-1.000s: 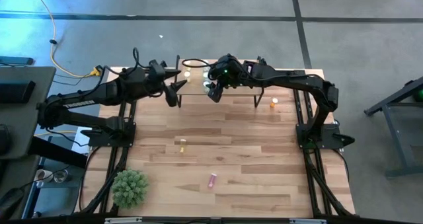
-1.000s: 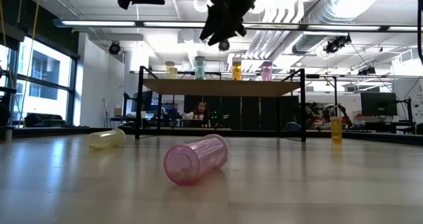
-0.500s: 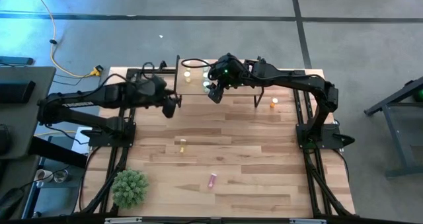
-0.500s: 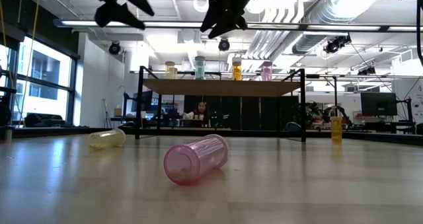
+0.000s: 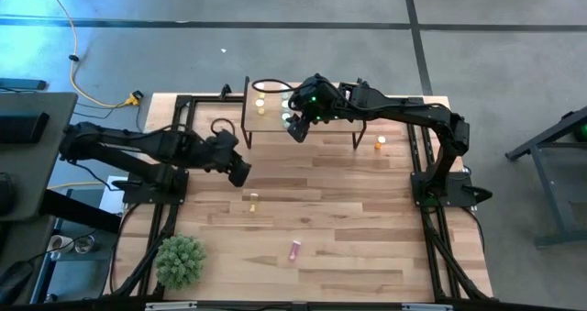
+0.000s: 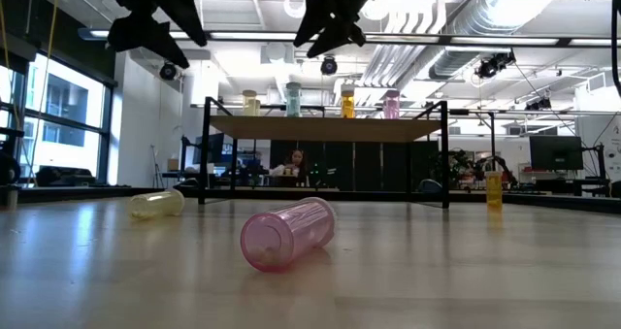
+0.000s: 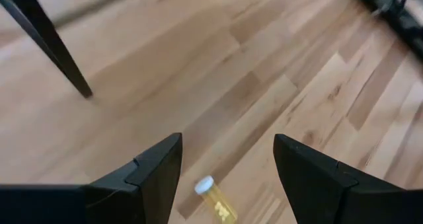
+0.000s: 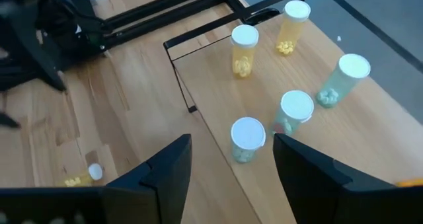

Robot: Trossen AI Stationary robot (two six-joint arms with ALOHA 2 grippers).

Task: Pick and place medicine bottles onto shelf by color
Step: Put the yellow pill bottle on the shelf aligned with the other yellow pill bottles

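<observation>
The shelf (image 5: 321, 120) stands at the table's far middle with several white-capped bottles upright on it (image 8: 244, 50), yellow, green, orange and pink (image 6: 391, 103) in the low view. A yellow bottle (image 5: 253, 201) lies on its side mid-table. A pink bottle (image 6: 288, 234) lies on its side nearer the front. An orange bottle (image 5: 381, 144) stands to the shelf's right. My left gripper (image 5: 237, 169) hangs open above the table, just short of the yellow bottle (image 7: 215, 201). My right gripper (image 5: 295, 127) hovers open over the shelf's front edge, above the bottles (image 8: 246, 139).
A green potted plant (image 5: 180, 261) sits at the near left corner. The shelf's thin black legs (image 7: 49, 39) stand close to my left gripper. Bare wood lies between the shelf and the lying bottles.
My left gripper has drawn back from the shelf's left end toward the table's near edge and sunk lower. It has rolled and tipped to point down at the table near the yellow bottle, and it stays open.
</observation>
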